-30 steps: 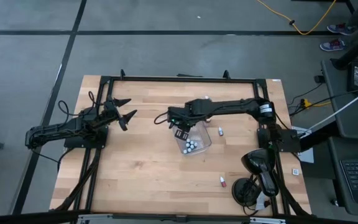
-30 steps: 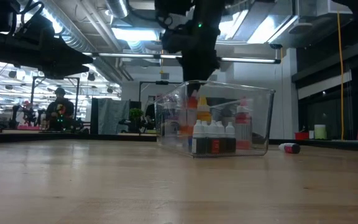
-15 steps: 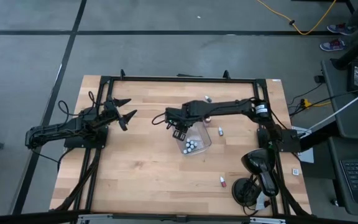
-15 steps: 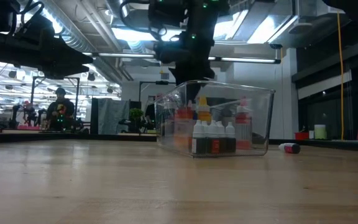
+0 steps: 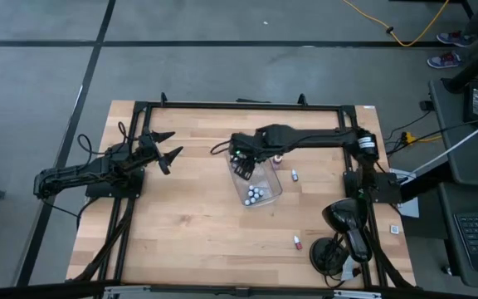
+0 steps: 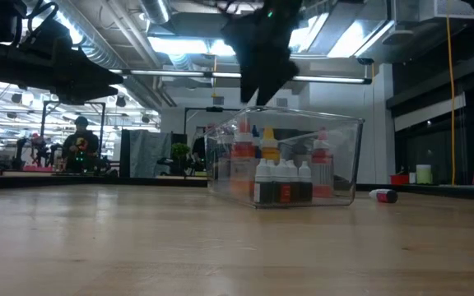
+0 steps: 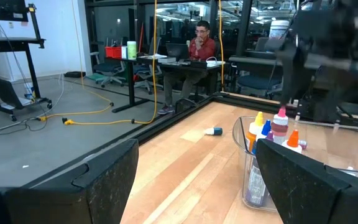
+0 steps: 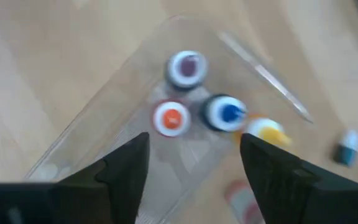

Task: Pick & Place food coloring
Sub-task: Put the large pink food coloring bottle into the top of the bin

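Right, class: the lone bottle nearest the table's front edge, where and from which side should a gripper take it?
Grip the bottle by its coloured body, not the pale cap, coming straight down. It shows long from above, so it probably lies on its side; close across its narrow width. Bare table lies all round it.

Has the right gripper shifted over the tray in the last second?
Yes. In the high view the right gripper, open and empty, has swung toward the table's far edge and now hangs over the far left corner of the clear tray. The tray stayed put.
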Controlling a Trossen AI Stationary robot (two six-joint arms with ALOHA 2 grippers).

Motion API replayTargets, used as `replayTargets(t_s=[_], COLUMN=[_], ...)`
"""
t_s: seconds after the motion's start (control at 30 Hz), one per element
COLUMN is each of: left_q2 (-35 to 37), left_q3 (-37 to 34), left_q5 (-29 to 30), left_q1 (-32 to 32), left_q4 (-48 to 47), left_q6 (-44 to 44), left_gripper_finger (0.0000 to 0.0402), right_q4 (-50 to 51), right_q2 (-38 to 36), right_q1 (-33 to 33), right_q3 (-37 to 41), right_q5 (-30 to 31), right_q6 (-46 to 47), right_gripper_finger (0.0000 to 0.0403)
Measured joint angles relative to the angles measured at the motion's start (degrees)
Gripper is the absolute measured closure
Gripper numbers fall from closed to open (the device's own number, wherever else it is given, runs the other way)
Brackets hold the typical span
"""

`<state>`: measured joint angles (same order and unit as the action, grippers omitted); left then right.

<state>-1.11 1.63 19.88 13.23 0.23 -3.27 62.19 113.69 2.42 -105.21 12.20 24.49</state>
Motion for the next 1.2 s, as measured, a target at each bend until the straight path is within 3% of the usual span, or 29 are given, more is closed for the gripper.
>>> replayTargets(t_s=[0.27, 0.5, 0.77, 1.2], left_q2=[0.0, 0.0, 0.0, 0.0], left_q3=[0.0, 0.0, 0.0, 0.0], left_q5=[0.0, 0.0, 0.0, 0.0], left_q1=[0.0, 0.0, 0.0, 0.0], left_q4=[0.0, 0.0, 0.0, 0.0], left_q6=[0.0, 0.0, 0.0, 0.0], left_gripper_finger=[0.0082, 0.0082, 0.0082, 0.0082], right_q4=[4.9, 5.1, -0.9, -9.5], right_q2=[-8.1, -16.9, -21.8, -21.7], right_q1=[0.6, 2.2, 3.6, 4.9], right_q3=[3.2, 14.2, 26.5, 35.6], right_q5=[5.8, 6.1, 5.3, 0.3], right_q6=[16.0, 27.2, 29.5, 29.5], right_gripper_finger=[0.0108, 0.0111, 0.0120, 0.0121])
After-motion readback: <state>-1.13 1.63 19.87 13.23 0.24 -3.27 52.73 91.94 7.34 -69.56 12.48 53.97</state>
